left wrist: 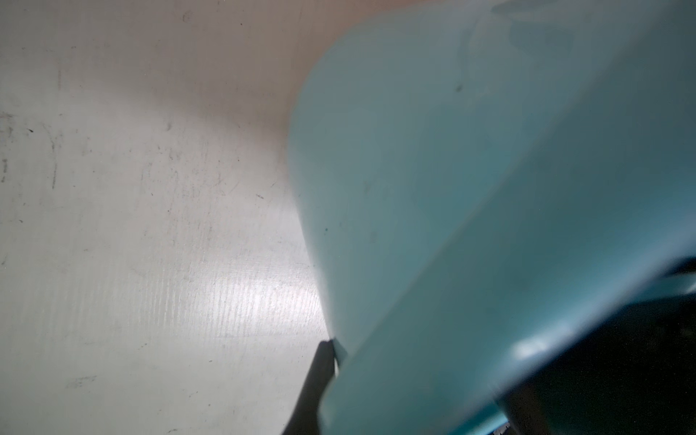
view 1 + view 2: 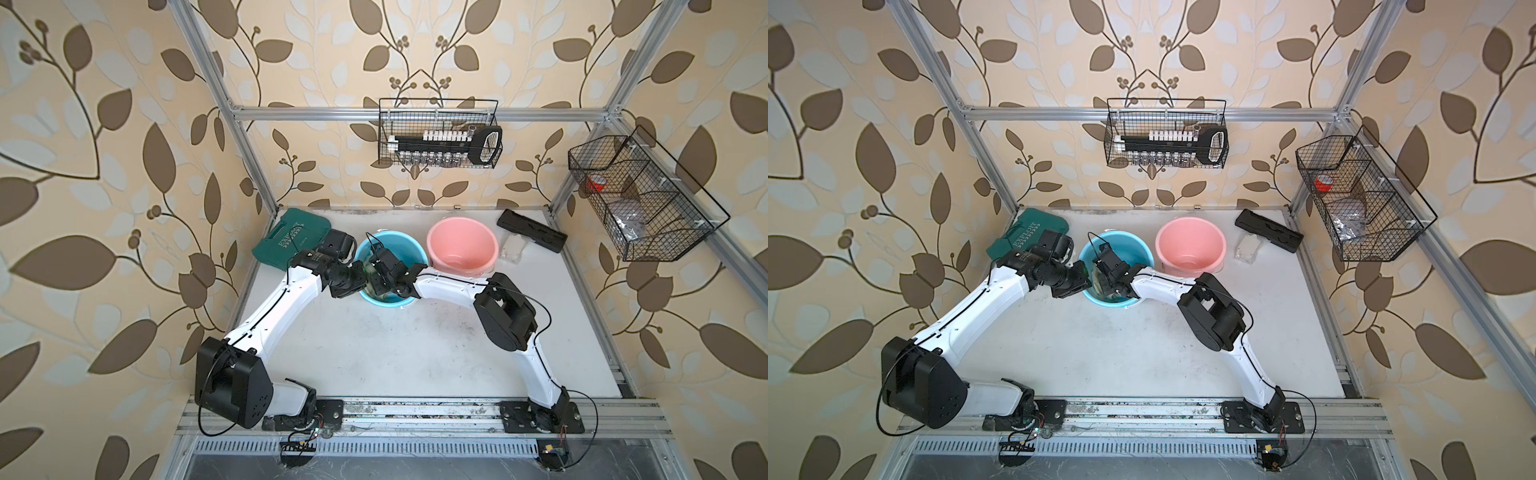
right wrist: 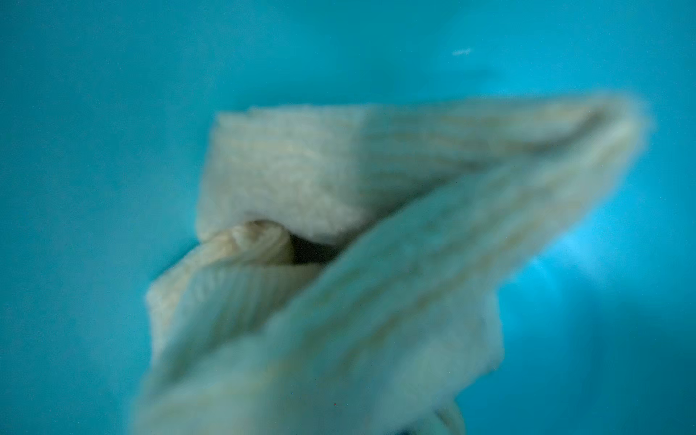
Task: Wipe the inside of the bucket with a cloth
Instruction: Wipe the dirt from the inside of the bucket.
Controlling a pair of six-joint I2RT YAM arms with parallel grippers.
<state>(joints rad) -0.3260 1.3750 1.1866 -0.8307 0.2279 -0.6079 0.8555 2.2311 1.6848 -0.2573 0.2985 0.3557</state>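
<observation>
I see the left gripper [image 2: 361, 277] clenched on the rim of the blue bucket [image 2: 409, 245], on the side toward the left arm; in the left wrist view one dark finger [image 1: 320, 373] presses on the outer wall, and the second finger is hidden behind the plastic. The right gripper [image 2: 383, 291] reaches down inside the same bucket; its fingers are covered in the right wrist view, but they are closed, and the cloth [image 3: 414, 263] hangs from them in loose folds. The cloth is pale beige and lies inside the blue bucket, close against the blue inner surface (this view is blurred, so I cannot tell where exactly it touches); in a top view only a small pale part of it shows beside the wrist. The bucket stands on the white table [image 2: 395, 353]; a pink bucket [image 2: 440, 241] stands just beside it, and a green tool case [image 2: 286, 237] lies behind the left forearm.
</observation>
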